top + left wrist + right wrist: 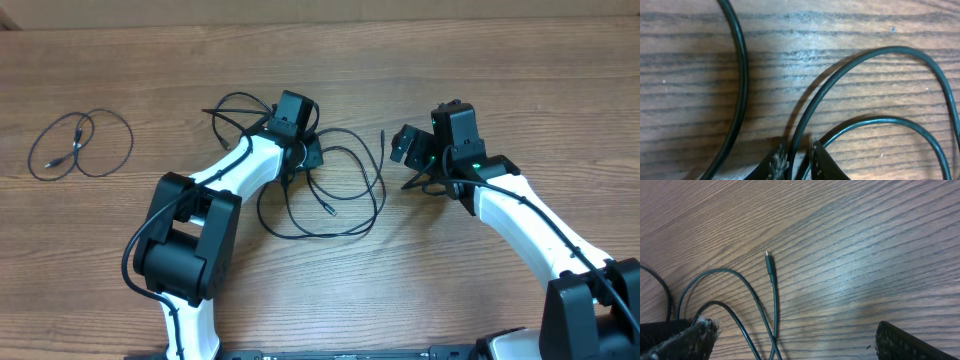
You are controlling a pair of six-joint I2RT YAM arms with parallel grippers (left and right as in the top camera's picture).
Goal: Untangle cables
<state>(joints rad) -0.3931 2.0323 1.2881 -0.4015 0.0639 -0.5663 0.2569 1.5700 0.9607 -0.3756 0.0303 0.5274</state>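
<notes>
A tangle of thin black cables [330, 190] lies in loose loops at the table's middle. My left gripper [298, 150] is down on the tangle's left part, its fingers [796, 159] closing around one strand [805, 117] of the cables. A plug end [384, 135] of the tangle lies to the right; it also shows in the right wrist view [770, 265]. My right gripper [412, 150] hangs open and empty just right of that plug, its fingers wide apart [795, 340]. A separate small cable [78, 145] lies looped at the far left.
The wooden table [500, 70] carries only the cables and arms. The left arm's white link [235, 170] crosses beside the tangle. The right arm's white link [530, 225] runs to the lower right.
</notes>
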